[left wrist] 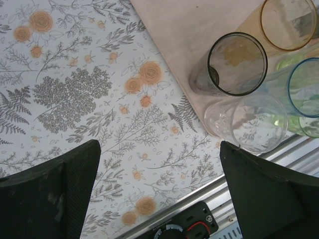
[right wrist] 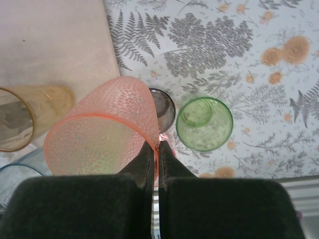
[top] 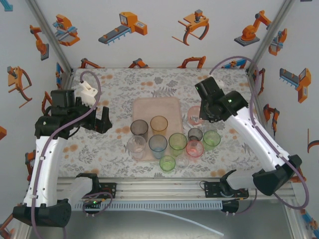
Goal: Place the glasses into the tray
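Nearest: green glass on floral tabletop, just off tray's near edge. Then clear glass and blue glass at near end of pale pink tray. Behind them smoky glass and orange glass. By tray's right edge, right gripper clenched on rim of dimpled pink glass, tilted. Over tabletop left of tray, left gripper, jaws wide apart, holding nothing. Pink glass's base hidden; can't tell if clear glass sits fully on tray.
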You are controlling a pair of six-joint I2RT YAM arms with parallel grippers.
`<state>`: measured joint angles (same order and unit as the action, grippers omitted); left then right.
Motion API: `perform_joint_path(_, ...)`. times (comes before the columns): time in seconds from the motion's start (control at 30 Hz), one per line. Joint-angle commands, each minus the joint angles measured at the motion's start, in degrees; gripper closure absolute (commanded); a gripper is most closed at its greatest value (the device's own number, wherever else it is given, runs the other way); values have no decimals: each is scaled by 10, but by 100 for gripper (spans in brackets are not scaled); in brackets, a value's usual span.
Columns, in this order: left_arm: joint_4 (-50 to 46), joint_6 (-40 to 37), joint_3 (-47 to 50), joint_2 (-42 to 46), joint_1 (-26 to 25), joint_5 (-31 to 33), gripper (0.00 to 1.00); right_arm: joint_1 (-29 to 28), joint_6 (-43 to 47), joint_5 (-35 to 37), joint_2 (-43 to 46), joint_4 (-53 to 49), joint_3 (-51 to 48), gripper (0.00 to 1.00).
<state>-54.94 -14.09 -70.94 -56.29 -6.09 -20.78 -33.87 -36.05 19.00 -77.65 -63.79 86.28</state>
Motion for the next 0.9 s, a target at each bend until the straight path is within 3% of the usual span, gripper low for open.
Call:
perform_joint_path(0.0, -14, -6, -6, 15, -3, 5, 3, 2, 27, -39, -33, 54, 21, 100)
perform_joint_path(0.43, -17, -8, -3, 16, -2, 11, 3, 2, 32, -119, -113, 124, -9, 100)
perform_joint_path(0.87, -14, -5, 0, 12, -2, 9, 3, 2, 38, -126, -130, 139, -57, 100)
